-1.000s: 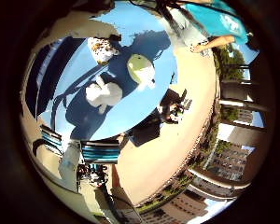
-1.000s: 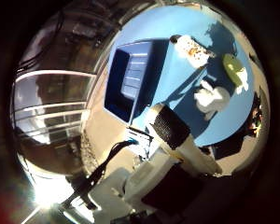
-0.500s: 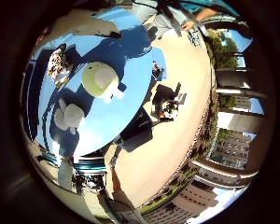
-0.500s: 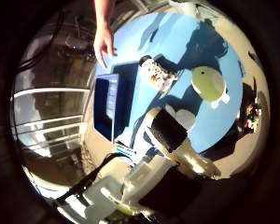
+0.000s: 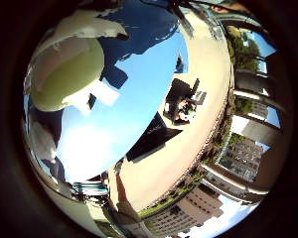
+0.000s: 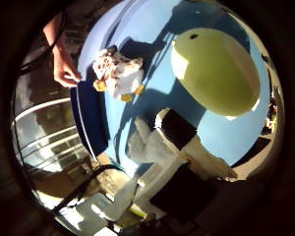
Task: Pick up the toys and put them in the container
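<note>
Close under the palm, a yellow-green plush toy (image 6: 216, 73) is filling much of the thumb-side view, lying on the blue bench (image 5: 139, 89) in bright sunlight and casting a hard shadow beside it. One small dark spot is showing on its rounded top, and a white part of it is catching the light at its lower rim. Beside it on the same blue surface, a spotted plush toy (image 6: 119, 74), white with brown patches and small orange feet, is lying on its side. A white plush toy (image 6: 145, 142) is sitting near the bench's edge, partly hidden behind the hand (image 6: 187, 147). One black-tipped finger of that hand is reaching out straight over the blue surface between the white toy and the green one, touching neither that I can see; the other fingers are lying out of view, so whether they are spread or curled I cannot tell. The dark blue container (image 6: 91, 120) is standing at the bench's far edge, just beside the spotted toy. A person's hand (image 6: 65, 69) is hanging just beyond the container's rim. No writing or label is legible on anything.
</note>
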Tool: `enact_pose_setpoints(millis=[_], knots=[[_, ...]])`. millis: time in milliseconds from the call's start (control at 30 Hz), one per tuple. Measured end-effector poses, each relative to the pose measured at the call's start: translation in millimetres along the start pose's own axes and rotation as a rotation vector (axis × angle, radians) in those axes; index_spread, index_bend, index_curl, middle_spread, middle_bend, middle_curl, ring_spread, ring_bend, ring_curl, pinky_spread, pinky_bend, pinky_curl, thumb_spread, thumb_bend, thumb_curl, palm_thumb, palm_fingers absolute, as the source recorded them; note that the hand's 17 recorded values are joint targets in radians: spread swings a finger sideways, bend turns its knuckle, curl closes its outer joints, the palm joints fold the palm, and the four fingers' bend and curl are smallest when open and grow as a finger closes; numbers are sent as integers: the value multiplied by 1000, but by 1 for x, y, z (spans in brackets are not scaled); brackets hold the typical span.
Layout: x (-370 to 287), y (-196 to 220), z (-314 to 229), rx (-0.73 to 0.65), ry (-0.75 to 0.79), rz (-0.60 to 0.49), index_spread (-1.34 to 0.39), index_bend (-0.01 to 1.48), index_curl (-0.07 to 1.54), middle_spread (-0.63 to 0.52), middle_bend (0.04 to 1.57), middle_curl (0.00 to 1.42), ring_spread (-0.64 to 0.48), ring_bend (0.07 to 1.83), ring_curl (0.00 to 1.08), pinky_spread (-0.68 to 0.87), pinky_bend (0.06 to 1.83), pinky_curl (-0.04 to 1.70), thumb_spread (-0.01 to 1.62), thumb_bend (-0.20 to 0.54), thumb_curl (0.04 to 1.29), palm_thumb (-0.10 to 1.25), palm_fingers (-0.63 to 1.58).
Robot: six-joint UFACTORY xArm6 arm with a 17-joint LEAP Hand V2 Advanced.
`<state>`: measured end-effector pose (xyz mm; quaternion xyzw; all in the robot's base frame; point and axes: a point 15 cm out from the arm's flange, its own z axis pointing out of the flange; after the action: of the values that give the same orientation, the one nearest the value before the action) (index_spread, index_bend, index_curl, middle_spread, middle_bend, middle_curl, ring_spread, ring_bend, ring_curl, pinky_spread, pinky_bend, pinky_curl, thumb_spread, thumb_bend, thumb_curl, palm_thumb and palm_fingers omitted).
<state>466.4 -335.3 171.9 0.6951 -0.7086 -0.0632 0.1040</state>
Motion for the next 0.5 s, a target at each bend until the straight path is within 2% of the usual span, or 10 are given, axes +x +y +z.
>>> enact_pose_setpoints(millis=[100,133,200,267,367,400,500], knots=[[6,3,13,-37,23,2,-12,161,264,38,203,341,298,523,314,484,916,1,1155,-12,286,492,457],[6,4,13,-40,23,2,-53,177,261,-16,234,354,260,587,324,478,998,13,1146,5,301,557,666],[7,5,12,-40,21,-3,-153,173,260,-82,376,412,188,756,377,431,1047,20,1133,31,336,665,986],[8,6,8,-34,23,-3,-208,130,249,-112,489,468,153,894,434,414,1053,10,1115,41,364,734,1044],[13,11,-11,-2,30,8,-289,162,253,-158,671,575,87,1094,543,397,1088,-8,1088,51,407,834,1058],[15,13,-23,15,38,8,-340,202,257,-177,759,633,56,1159,585,377,1169,0,1074,47,429,873,1113],[17,19,-50,68,36,8,-420,289,278,-204,863,716,10,1223,638,332,1368,39,1059,47,467,943,1168]])
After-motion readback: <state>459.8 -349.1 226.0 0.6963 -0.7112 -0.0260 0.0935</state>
